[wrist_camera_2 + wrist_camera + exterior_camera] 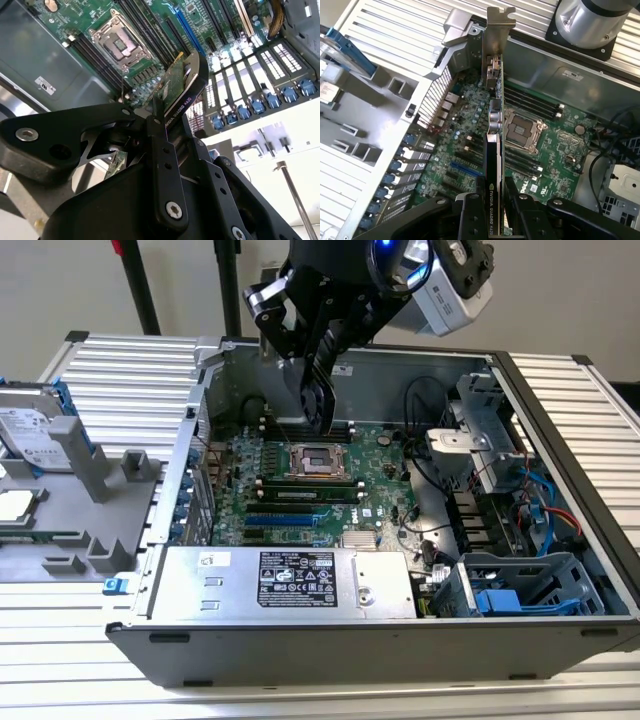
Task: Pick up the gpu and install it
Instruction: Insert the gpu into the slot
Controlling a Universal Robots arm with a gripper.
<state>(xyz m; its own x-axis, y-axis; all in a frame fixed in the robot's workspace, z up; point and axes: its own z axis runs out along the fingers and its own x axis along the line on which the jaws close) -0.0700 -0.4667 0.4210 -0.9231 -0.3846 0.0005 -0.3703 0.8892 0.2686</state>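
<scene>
The slim green card with a black cover and a silver metal end piece, the gpu point(493, 145), hangs in the air over the big green board point(555, 150). The board lies inside the open grey computer box point(300, 650). The black gripper point(492, 202) has its jaws shut tight on the card, one on each flat side. The silver end is farthest from the jaws.

The picking up looks done, so the step now is putting it in. The card touches no slot. To go in, it must line up with a long slot point(467, 169) on the board.

The arm leans down from above the box, near the square socket point(313, 460). The box sits on the ribbed metal bench point(120, 380).
</scene>
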